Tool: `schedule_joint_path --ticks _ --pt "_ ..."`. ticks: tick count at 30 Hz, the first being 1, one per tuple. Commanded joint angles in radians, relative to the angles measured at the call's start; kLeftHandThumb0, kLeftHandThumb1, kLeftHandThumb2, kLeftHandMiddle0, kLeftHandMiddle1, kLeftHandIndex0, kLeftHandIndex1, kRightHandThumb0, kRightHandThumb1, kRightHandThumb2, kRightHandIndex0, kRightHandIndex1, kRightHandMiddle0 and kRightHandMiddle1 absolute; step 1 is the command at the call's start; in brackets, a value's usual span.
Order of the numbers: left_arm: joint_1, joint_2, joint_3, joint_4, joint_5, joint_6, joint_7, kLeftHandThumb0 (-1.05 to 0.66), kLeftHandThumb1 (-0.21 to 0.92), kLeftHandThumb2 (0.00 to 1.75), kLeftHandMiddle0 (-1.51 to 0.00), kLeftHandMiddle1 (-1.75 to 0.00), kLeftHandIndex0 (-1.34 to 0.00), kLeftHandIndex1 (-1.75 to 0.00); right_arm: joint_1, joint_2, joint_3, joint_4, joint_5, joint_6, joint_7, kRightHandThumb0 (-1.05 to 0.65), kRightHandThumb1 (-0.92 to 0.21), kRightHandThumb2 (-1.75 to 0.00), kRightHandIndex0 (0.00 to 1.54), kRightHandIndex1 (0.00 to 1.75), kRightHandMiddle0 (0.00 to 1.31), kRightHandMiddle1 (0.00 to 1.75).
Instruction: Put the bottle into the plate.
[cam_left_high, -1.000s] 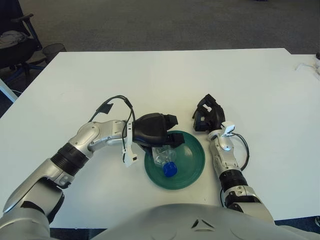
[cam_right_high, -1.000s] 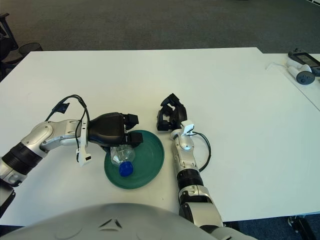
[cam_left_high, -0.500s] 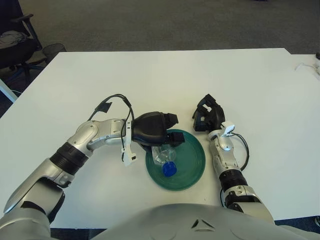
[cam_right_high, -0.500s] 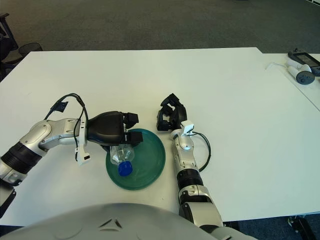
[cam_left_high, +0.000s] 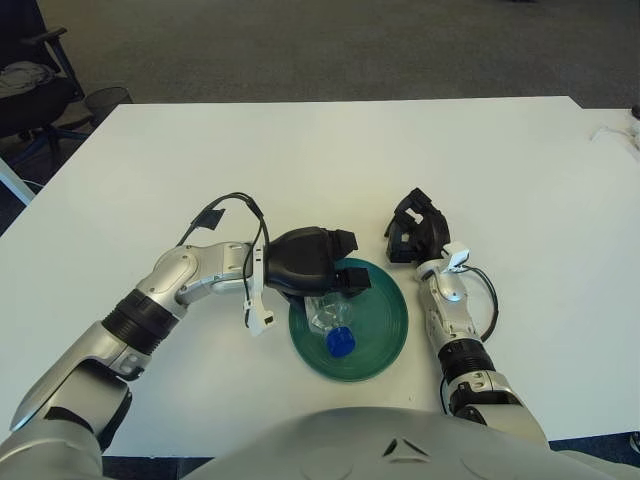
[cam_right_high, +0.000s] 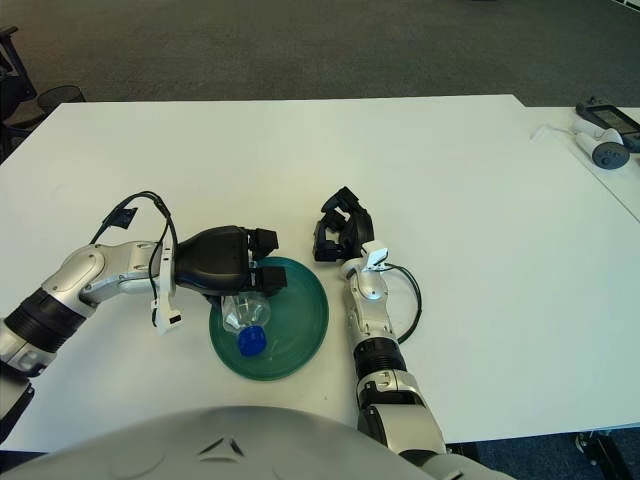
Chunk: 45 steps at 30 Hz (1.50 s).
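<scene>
A clear plastic bottle with a blue cap lies in the green plate, cap pointing towards me. My left hand sits over the plate's left rim. Its black fingers are curled around the bottle's base end, which is partly hidden under the palm. My right hand shows just beyond the plate's right rim, fingers loosely bent and holding nothing.
The white table stretches far behind the plate. A black cable loops off my left forearm. Small white devices lie at the far right on a neighbouring table. A chair stands off the table's left corner.
Almost nothing differs. My left hand and the bottle shifted a few pixels, and the plate nudged slightly left. The right hand stayed still.
</scene>
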Motion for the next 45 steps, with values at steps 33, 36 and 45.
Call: schedule_joint_path --ticks 33,36,45 --pt "-0.062 -0.096 -0.016 0.225 0.183 -0.194 0.455 -0.42 0.48 1.09 -1.18 -1.75 -0.48 -1.74 0.038 0.023 -0.001 0.057 0.013 0.024 0.011 0.0 -0.09 -1.55 0.82 1.65 0.55 1.75" --pt "-0.091 -0.093 -0.034 0.252 0.192 -0.218 0.456 -0.43 0.48 1.1 -1.18 -1.75 -0.48 -1.74 0.038 0.026 -0.002 0.06 0.016 0.02 0.017 0.0 -0.09 -1.55 0.82 1.65 0.54 1.75" --pt "-0.144 -0.082 -0.062 0.289 0.193 -0.265 0.44 -0.42 0.5 1.08 -1.16 -1.75 -0.47 -1.75 0.039 0.032 -0.003 0.065 0.022 0.007 0.025 0.0 -0.1 -1.54 0.81 1.65 0.54 1.75"
